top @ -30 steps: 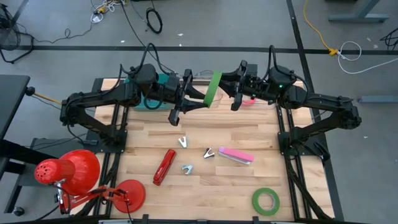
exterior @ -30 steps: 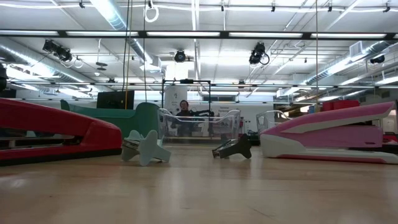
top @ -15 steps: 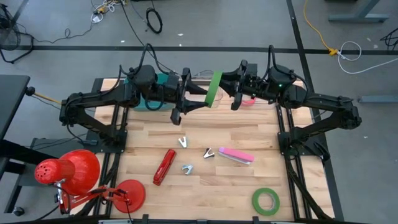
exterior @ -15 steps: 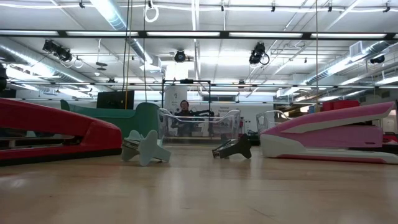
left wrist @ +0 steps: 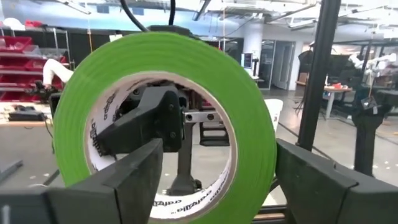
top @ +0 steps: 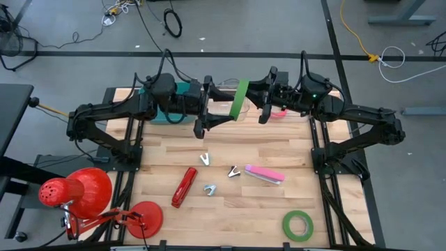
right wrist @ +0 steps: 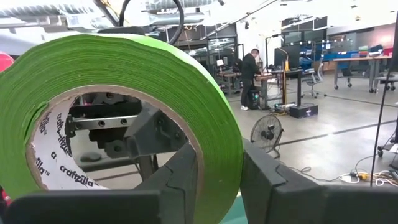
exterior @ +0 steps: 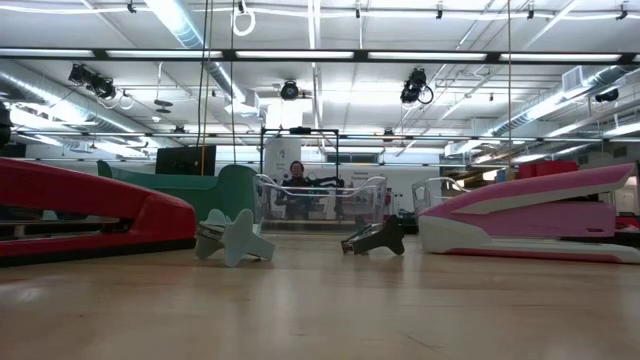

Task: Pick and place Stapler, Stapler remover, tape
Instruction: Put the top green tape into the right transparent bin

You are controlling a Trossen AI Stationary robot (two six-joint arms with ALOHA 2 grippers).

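Left gripper [top: 203, 111] has spread its jaws since the earlier frame; green tape roll [top: 240, 97] hasn't shifted. Looks like a mid-air handover: right gripper [top: 259, 101] pinches the roll's wall, upright between both arms above the worktop's [top: 230, 202] far edge. Roll sits between the left fingers [left wrist: 124, 180], untouched. Next: left backs clear, right places it.

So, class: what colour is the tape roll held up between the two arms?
Bright green tape roll with a white printed core; clearest in the left wrist view.
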